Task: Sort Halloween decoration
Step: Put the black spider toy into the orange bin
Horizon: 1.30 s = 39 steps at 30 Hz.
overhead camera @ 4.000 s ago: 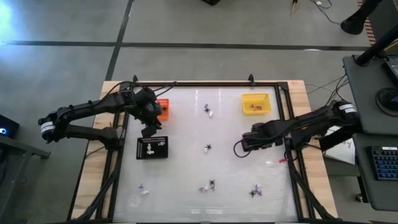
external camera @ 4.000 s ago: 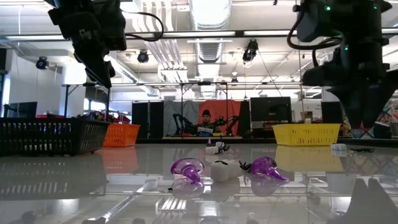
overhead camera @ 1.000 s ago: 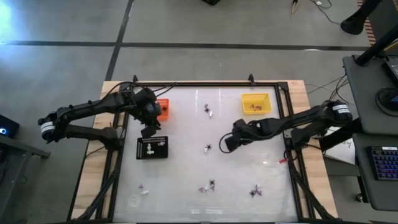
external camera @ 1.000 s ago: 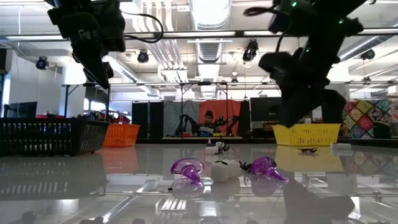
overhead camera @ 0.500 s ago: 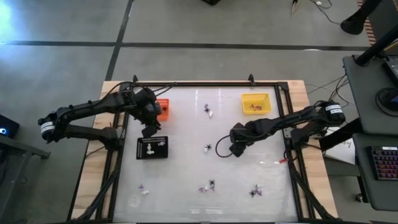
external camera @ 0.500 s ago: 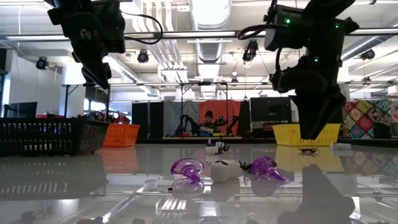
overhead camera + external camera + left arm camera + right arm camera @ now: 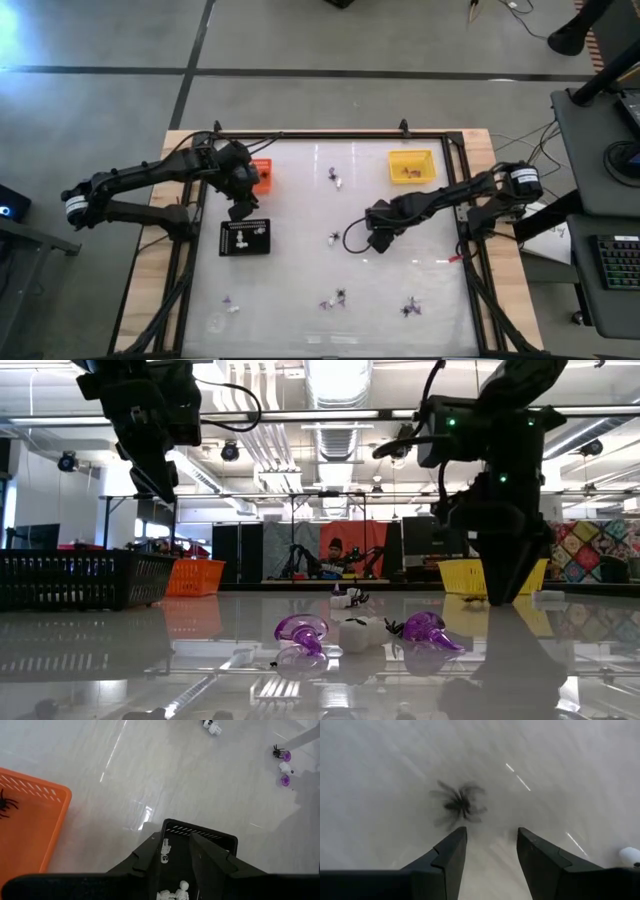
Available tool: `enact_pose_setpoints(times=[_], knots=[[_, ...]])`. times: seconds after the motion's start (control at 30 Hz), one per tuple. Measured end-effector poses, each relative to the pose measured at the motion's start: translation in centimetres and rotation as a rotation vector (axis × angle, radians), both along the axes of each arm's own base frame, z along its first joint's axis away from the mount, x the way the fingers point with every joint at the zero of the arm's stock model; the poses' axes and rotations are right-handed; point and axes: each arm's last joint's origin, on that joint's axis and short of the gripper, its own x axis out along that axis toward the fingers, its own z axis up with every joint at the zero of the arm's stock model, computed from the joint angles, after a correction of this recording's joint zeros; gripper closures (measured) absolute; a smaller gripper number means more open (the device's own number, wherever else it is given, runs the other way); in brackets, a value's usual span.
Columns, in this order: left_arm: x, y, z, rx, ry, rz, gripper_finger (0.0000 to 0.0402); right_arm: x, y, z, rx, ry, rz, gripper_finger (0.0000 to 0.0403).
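The right arm is stretched leftward across the white table point(image 7: 300, 310), and the right gripper point(image 7: 490, 842) is held low with its fingers partly open, empty, just short of a black spider point(image 7: 460, 804) near the table's middle. The left gripper point(image 7: 176, 851) hangs over the black tray point(image 7: 245, 238) (white skeletons lie inside); its fingers are parted narrowly, holding nothing. Other trinkets point(image 7: 340, 298) are scattered nearer. A workshop is seen beyond.

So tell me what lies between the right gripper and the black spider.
Nothing: in the right wrist view, bare table separates the open right gripper from the black spider.
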Motion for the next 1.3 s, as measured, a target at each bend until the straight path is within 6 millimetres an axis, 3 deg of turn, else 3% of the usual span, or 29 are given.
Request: enact_pose_setpoints(times=[0.23,0.4,0.57,0.8,1.03,1.3], knots=[[0.0,0.0,0.0,0.000,0.000,0.000,0.0316,0.4,-0.4,-0.7,0.045,0.017,0.023,0.0252],[0.0,0.0,0.0,0.000,0.001,0.000,0.0316,0.9,-0.5,1.2,0.039,-0.014,0.002,0.0260],[0.0,0.0,0.0,0.000,0.001,0.000,0.0316,2.3,-0.8,3.7,0.007,-0.127,-0.009,0.0240],[0.0,0.0,0.0,-0.002,0.005,0.000,0.0316,3.0,-1.8,2.7,-0.010,-0.084,-0.026,0.0214],[-0.1,0.0,-0.1,-0.001,0.010,-0.007,0.0316,3.5,-1.7,0.9,0.045,-0.017,-0.027,0.0213],[-0.1,-0.1,-0.1,0.007,0.010,-0.022,0.0316,3.7,-1.5,0.2,0.100,0.005,-0.022,0.0219]])
